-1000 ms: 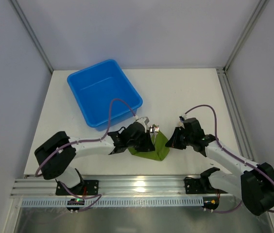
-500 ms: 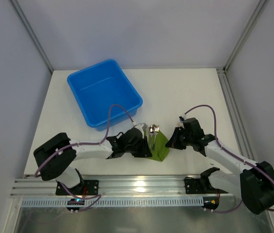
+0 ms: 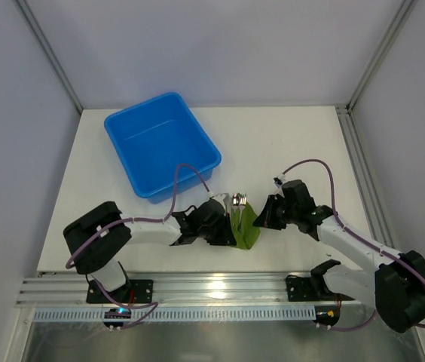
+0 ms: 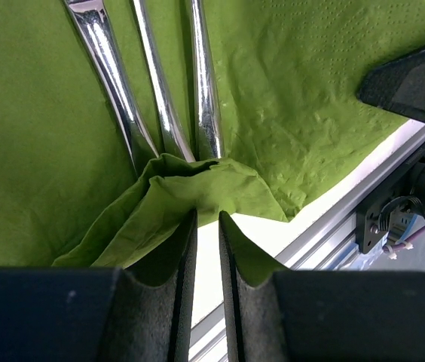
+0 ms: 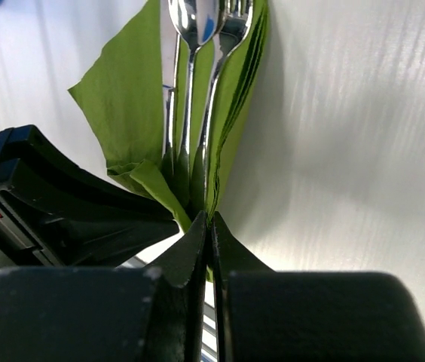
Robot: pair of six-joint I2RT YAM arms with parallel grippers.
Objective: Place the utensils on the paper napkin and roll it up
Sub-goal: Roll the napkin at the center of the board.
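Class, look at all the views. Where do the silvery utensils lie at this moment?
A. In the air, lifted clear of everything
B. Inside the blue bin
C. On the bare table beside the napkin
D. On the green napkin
D: both wrist views show the utensils lying side by side on the green napkin.

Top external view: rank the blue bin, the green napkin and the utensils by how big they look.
1. blue bin: clearly the largest.
2. green napkin: much smaller, partly covered by the arms.
3. utensils: smallest, slim pieces lying on the napkin.
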